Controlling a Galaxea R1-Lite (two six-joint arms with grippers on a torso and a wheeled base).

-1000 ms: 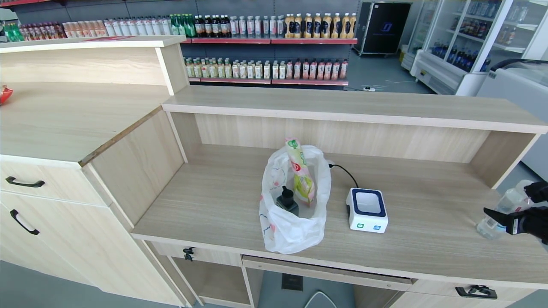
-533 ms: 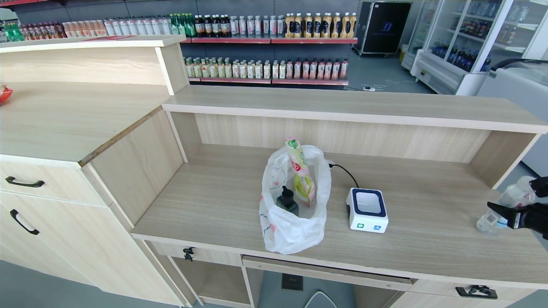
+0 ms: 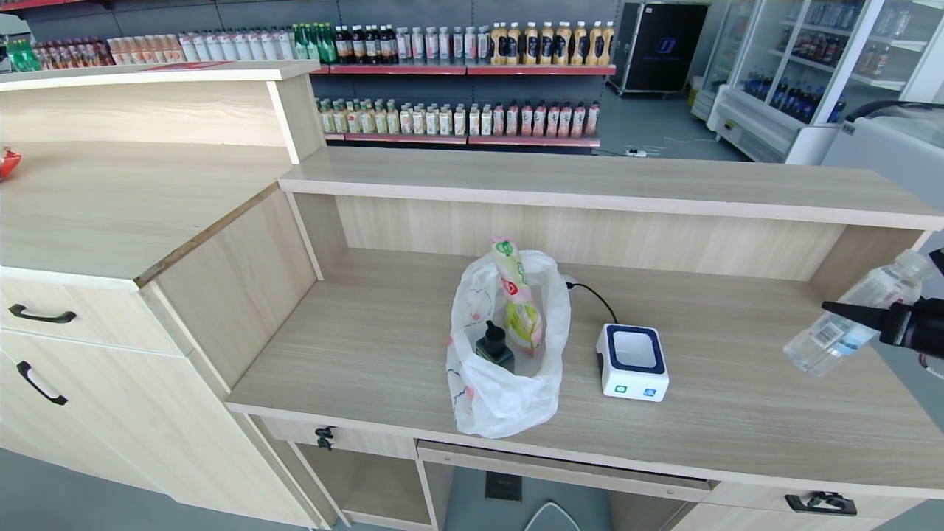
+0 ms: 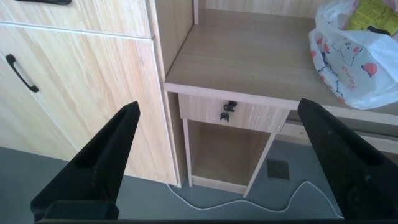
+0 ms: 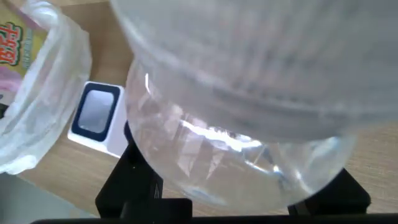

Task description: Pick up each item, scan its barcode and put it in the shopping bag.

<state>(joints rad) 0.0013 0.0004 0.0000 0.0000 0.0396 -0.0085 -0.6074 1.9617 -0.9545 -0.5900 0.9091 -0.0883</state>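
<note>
Progress is judged partway — a pouch (image 3: pixel 518 302) and a dark bottle (image 3: pixel 495 345) are seen in the shopping bag (image 3: pixel 501 402) at mid-frame, while a clear bottle (image 3: pixel 833 339), clamped in the right end effector (image 3: pixel 881 295) at the right edge, is yet to be scanned and bagged.

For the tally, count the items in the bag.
2: a dark bottle low in the bag, a pouch upright beside it. Others may hide beneath.
</note>
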